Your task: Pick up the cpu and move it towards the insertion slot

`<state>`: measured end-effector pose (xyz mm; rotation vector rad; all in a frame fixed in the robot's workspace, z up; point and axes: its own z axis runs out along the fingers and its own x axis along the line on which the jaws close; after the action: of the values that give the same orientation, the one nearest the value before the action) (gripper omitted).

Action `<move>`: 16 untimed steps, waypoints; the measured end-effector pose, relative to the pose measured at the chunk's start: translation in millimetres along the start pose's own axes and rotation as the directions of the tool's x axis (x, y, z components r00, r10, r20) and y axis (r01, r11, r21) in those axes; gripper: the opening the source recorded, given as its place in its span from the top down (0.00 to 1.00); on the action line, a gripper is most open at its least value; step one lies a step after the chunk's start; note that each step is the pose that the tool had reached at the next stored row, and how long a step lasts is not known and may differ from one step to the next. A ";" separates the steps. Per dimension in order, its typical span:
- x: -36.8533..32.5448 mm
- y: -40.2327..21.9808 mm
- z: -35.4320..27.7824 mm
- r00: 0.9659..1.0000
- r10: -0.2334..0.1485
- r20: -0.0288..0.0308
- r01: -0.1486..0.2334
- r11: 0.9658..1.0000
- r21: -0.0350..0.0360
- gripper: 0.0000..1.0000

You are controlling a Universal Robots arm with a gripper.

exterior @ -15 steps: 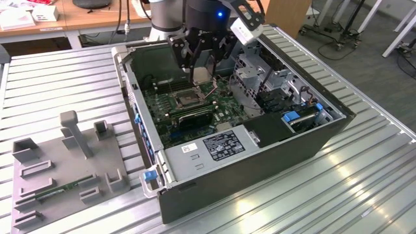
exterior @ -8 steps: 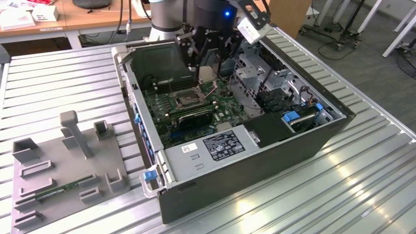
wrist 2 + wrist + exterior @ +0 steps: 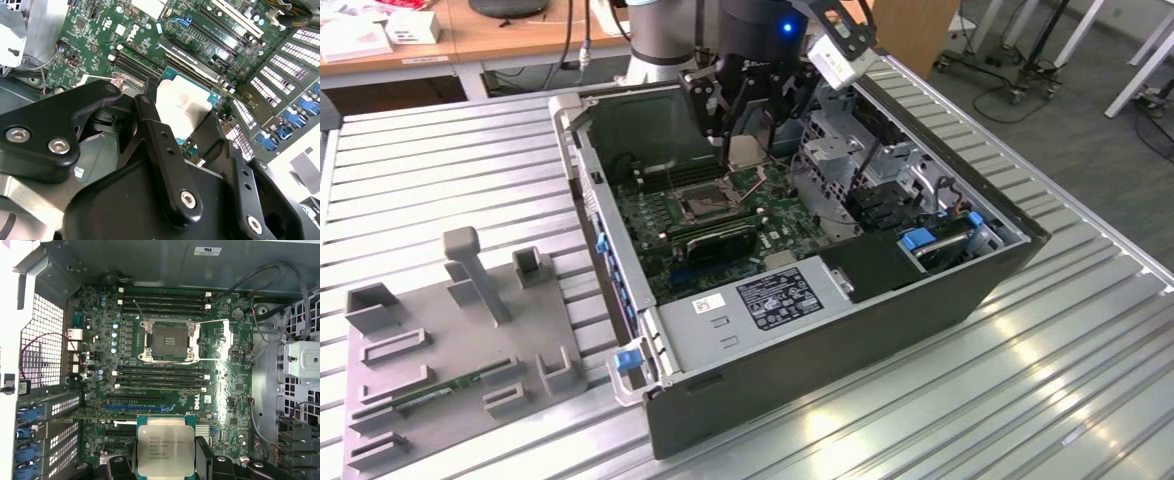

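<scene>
Exterior view, from its left: grey fixture plate (image 3: 454, 350) with upright holders lying on the ribbed metal desk (image 3: 440, 170), well apart from the work; then open computer case (image 3: 827, 250) with green motherboard (image 3: 707, 225) flat on its floor; arm's black wrist (image 3: 754, 40) descending into the case from above, roughly vertical, tool (image 3: 744, 150) pointing down. Tool clenched on the cpu (image 3: 744, 152), held by opposite edges, clear of the board, hanging above the part of the board just beyond the insertion slot (image 3: 698, 200) as this camera sees it. First wrist view: cpu (image 3: 161, 445) gripped flat, silvery lid facing the camera, black fingers (image 3: 206, 455) pressed on two opposite sides; insertion slot (image 3: 166, 340) open, dark square centre in its silvery frame, memory slots (image 3: 162, 375) lying between it and the chip. Key relation: chip not yet over the socket, offset sideways across one bank of memory slots, edges of chip looking near parallel to socket frame, so judged mainly a lateral offset with little twist. Second wrist view: cpu (image 3: 182, 105) between the finger links (image 3: 165, 155), lid tilted only slightly if at all; height above board not readable.
</scene>
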<state>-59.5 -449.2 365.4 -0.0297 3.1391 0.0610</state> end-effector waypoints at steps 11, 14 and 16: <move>-0.3 15.9 2.9 1.000 0.000 0.000 0.000 1.000 0.000 0.45; -0.4 22.4 4.3 1.000 0.000 0.000 0.000 1.000 0.000 0.45; -0.5 26.7 5.2 1.000 0.000 0.000 0.000 1.000 0.000 0.45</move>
<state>-59.5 -422.3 361.2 -0.0297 3.1391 0.0609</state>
